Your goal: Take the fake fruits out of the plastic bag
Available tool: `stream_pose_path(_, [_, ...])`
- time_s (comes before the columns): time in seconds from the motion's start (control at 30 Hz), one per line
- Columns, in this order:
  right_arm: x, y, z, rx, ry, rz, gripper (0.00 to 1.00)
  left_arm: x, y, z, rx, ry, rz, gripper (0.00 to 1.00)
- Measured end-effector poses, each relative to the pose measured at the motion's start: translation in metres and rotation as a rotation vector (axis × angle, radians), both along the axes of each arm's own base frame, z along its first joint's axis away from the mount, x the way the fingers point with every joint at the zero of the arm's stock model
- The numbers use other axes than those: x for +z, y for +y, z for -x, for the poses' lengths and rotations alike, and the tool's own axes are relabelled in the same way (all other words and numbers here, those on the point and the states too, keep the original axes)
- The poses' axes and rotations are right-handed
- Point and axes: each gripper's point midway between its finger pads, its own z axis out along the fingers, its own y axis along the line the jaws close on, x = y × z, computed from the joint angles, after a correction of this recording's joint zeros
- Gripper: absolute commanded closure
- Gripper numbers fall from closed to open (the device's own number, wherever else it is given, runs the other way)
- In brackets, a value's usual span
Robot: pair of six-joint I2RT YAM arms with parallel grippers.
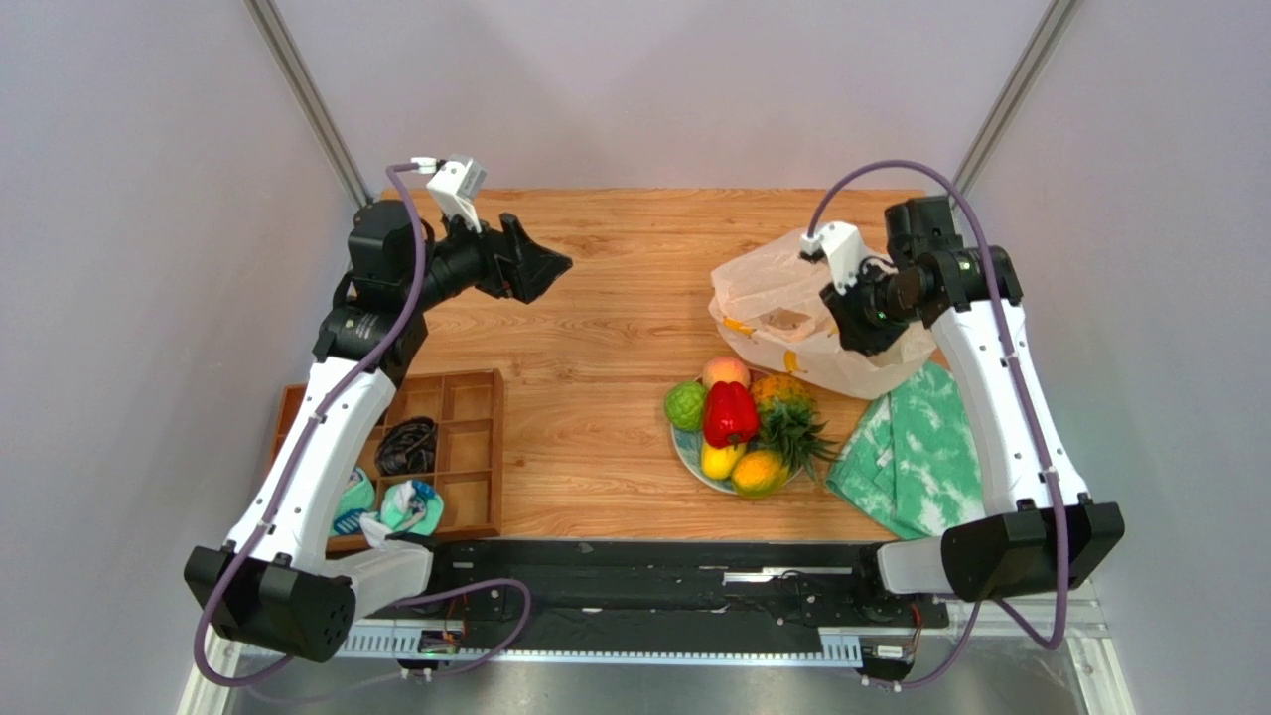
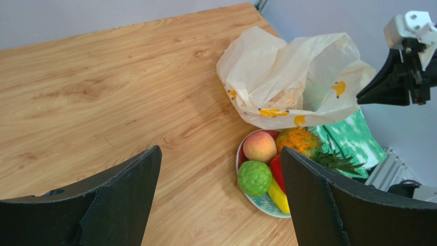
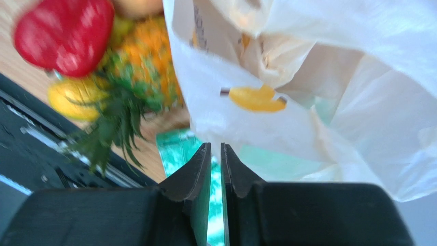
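The plastic bag lies crumpled at the back right of the table; it also shows in the left wrist view and the right wrist view. The fake fruits sit on a plate in front of it: peach, bumpy green fruit, red pepper, pineapple and two mangoes. My right gripper is at the bag's right edge, jaws nearly together with only a thin empty slit. My left gripper is open and empty, high over the table's back left.
A green-and-white cloth lies right of the plate, partly under the bag. A wooden compartment tray with small items stands at the front left. Grey walls close in the table on three sides.
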Motion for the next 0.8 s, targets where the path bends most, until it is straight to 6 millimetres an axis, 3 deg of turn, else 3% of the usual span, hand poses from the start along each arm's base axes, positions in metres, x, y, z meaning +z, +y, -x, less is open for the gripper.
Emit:
stream_pose_path(0.1, [-0.032,-0.023,0.017,0.075,0.077,0.078,0.86,-0.015,0.0,-0.007,-0.005,0.031,-0.035,0.05])
stream_pose_path(0.23, [-0.081,-0.028,0.019,0.102,0.283,0.107,0.86,-0.031,0.001,-0.016,-0.01,0.061,-0.093,0.05])
stream_pose_path(0.3, [-0.101,-0.032,0.002,0.04,0.368,0.121,0.86,-0.036,0.004,-0.021,-0.006,0.064,-0.128,0.05])
stream_pose_path(0.4, [-0.108,-0.037,-0.056,-0.08,0.343,0.126,0.88,-0.041,0.008,-0.021,-0.004,0.06,-0.173,0.05])
stream_pose_path(0.47, [-0.089,-0.04,-0.113,-0.162,0.222,0.105,0.88,-0.043,0.01,-0.02,-0.008,0.056,-0.196,0.06])
stream_pose_path(0.53, [-0.047,-0.041,-0.173,-0.235,0.018,0.057,0.87,-0.047,0.012,-0.019,-0.012,0.059,-0.219,0.06])
stream_pose_path(0.6, [-0.007,-0.038,-0.196,-0.262,-0.122,0.005,0.73,-0.05,0.013,-0.017,-0.016,0.066,-0.233,0.04])
stream_pose_path(0.63, [0.014,-0.035,-0.198,-0.264,-0.18,-0.033,0.65,-0.052,0.013,-0.016,-0.018,0.071,-0.238,0.02])
stream_pose_path(0.67, [0.029,-0.031,-0.192,-0.259,-0.205,-0.066,0.41,-0.053,0.014,-0.016,-0.019,0.073,-0.241,0.01])
stream_pose_path(0.77, [0.051,-0.01,-0.154,-0.211,-0.203,-0.181,0.06,-0.056,0.016,-0.013,-0.006,0.076,-0.248,0.01])
stream_pose_path(0.8, [0.054,-0.002,-0.135,-0.195,-0.181,-0.217,0.03,-0.059,0.018,-0.012,0.001,0.079,-0.251,0.01])
